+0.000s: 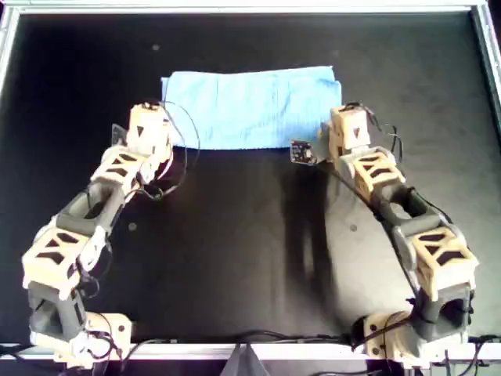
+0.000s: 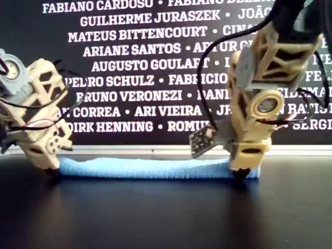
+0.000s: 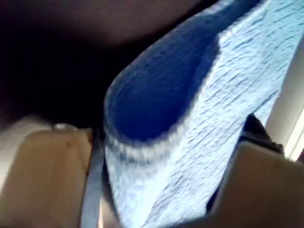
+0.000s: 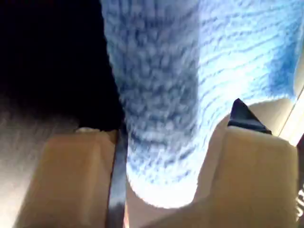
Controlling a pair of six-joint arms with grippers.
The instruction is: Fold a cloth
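The light blue cloth (image 1: 250, 106) lies folded into a wide rectangle at the far middle of the black table, and shows as a low flat strip in the exterior view (image 2: 150, 168). One arm's gripper (image 1: 150, 125) is at the cloth's near corner on the overhead view's left, the other arm's gripper (image 1: 346, 125) at the near corner on its right. The wrist views do not show which arm is which. My first gripper (image 3: 156, 190) is shut on a folded cloth edge (image 3: 190, 118). My second gripper (image 4: 161, 190) is shut on the cloth (image 4: 166, 95).
A white metal frame (image 1: 235, 8) borders the black table (image 1: 250, 251). A small circuit board (image 1: 301, 151) sticks out beside the gripper on the overhead view's right. Cables hang off both wrists. A black banner with white names (image 2: 135, 78) stands behind the table.
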